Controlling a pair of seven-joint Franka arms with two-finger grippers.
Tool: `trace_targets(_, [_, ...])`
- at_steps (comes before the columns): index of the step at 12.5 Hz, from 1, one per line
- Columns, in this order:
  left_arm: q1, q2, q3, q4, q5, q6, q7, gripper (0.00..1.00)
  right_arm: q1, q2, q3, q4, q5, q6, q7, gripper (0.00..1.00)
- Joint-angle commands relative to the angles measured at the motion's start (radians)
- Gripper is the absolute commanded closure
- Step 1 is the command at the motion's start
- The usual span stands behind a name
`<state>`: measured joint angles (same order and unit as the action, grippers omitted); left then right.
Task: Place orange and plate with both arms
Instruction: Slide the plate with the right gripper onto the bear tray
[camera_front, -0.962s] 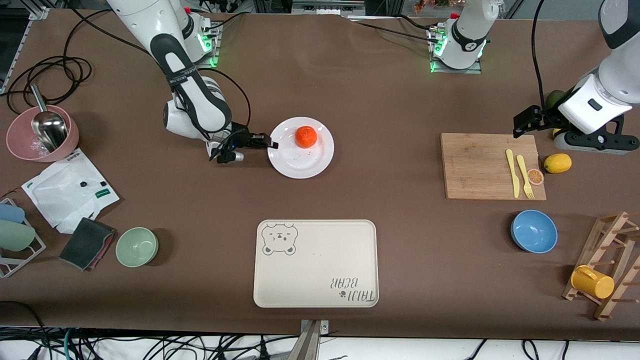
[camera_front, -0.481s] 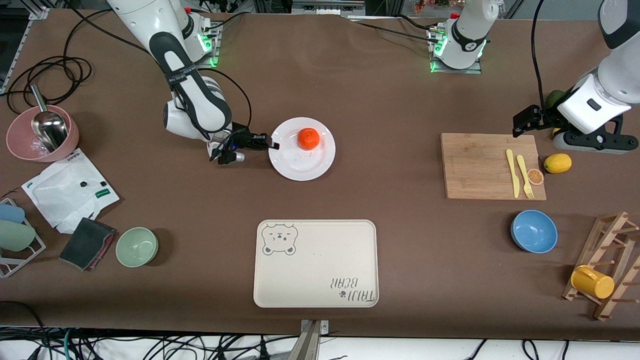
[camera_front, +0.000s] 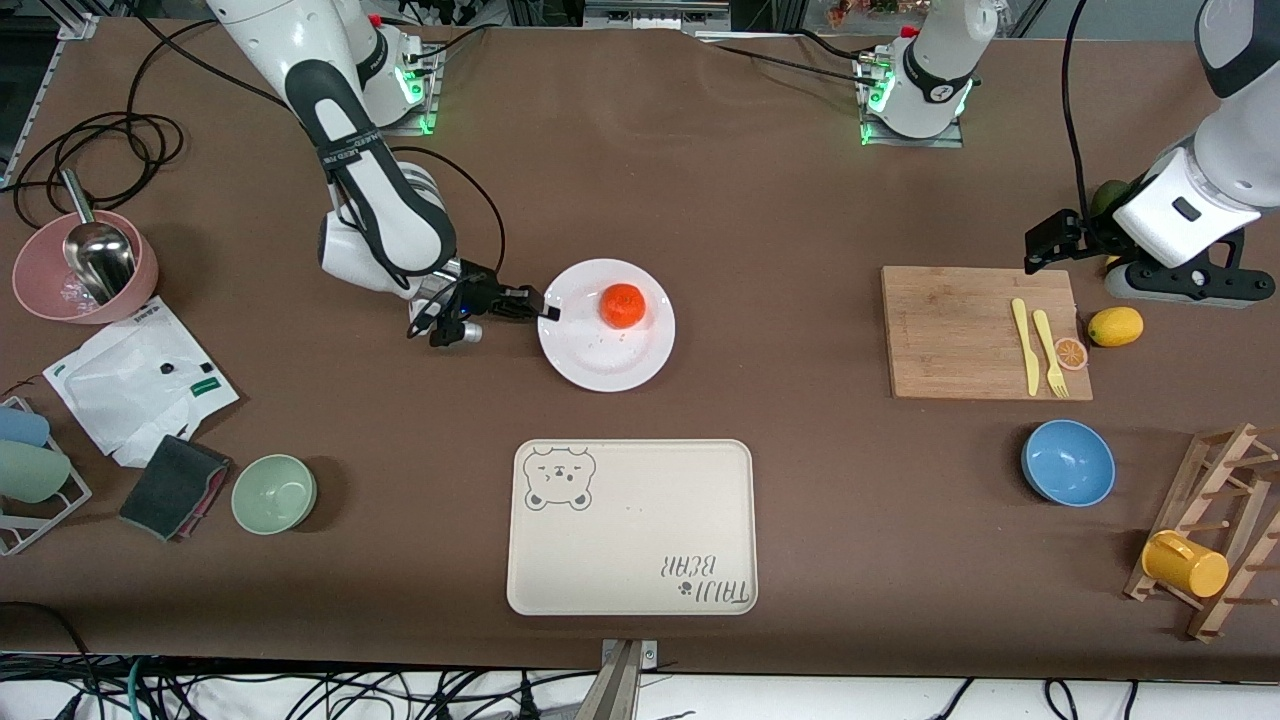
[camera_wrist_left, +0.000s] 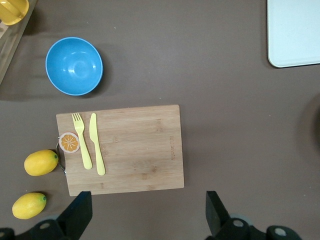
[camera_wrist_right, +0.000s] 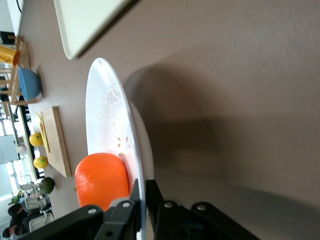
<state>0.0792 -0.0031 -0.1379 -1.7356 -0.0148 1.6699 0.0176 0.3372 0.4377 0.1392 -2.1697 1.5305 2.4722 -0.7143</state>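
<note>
The white plate is near the table's middle, with the orange resting on it. My right gripper is shut on the plate's rim at the edge toward the right arm's end. In the right wrist view the rim runs between the closed fingers of the right gripper, and the orange sits just inside them. My left gripper waits open and empty above the table beside the cutting board. In its own view the left gripper has only brown table between the fingers.
A cream bear-print tray lies nearer the front camera than the plate. The wooden cutting board carries a yellow knife and fork, with a lemon beside it. A blue bowl, green bowl, pink bowl and cup rack stand around.
The right gripper has drawn the plate, with the orange on it, a little toward the front camera and the tray. The left arm has not moved.
</note>
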Motion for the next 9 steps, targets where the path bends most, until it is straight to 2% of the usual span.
trace_targets(1, [0.011, 0.006, -0.008, 0.019, -0.030, -0.018, 0.008, 0.00, 0.005, 0.007, -0.010, 0.085, -0.075, 0.007, 0.128, 1.00])
trace_targets(3, [0.011, 0.006, -0.008, 0.021, -0.031, -0.018, 0.005, 0.00, 0.002, 0.021, -0.018, 0.152, -0.090, 0.007, 0.167, 1.00])
trace_targets(6, [0.013, 0.008, -0.008, 0.021, -0.033, -0.018, 0.005, 0.00, -0.009, 0.097, -0.021, 0.287, -0.092, -0.031, 0.154, 1.00])
trace_targets(9, [0.011, 0.008, -0.008, 0.021, -0.033, -0.018, 0.004, 0.00, 0.000, 0.209, -0.098, 0.469, -0.092, -0.140, 0.157, 1.00])
